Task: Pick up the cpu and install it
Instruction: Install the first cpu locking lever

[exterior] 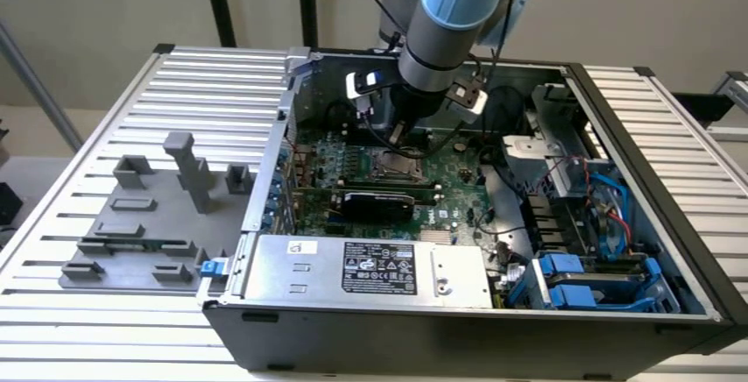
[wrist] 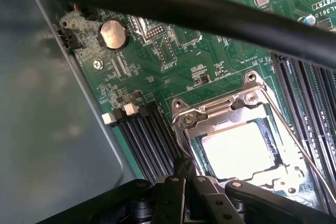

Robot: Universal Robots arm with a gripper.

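The cpu [wrist: 239, 150], a flat square chip with a bright silvery top, lies inside the open metal socket frame [wrist: 220, 111] on the green motherboard. My gripper [wrist: 185, 170] hovers at the edge of that socket, its dark fingers [wrist: 177, 195] pressed together with nothing visible between them. A thin metal socket lever [wrist: 294, 145] runs along the far side of the chip. In the exterior view the arm reaches down into the open computer case [exterior: 654, 189], with the gripper [exterior: 401, 139] just above the socket [exterior: 398, 168] in the middle of the board.
A black cable [wrist: 173, 9] crosses above the board. Memory slots [wrist: 142, 135] and a coin battery [wrist: 113, 34] lie beside the socket. The power supply [exterior: 350, 268] and blue drive bays [exterior: 584, 281] fill the case's front. Grey fixture blocks [exterior: 146, 224] stand on the slatted table at the exterior view's left.
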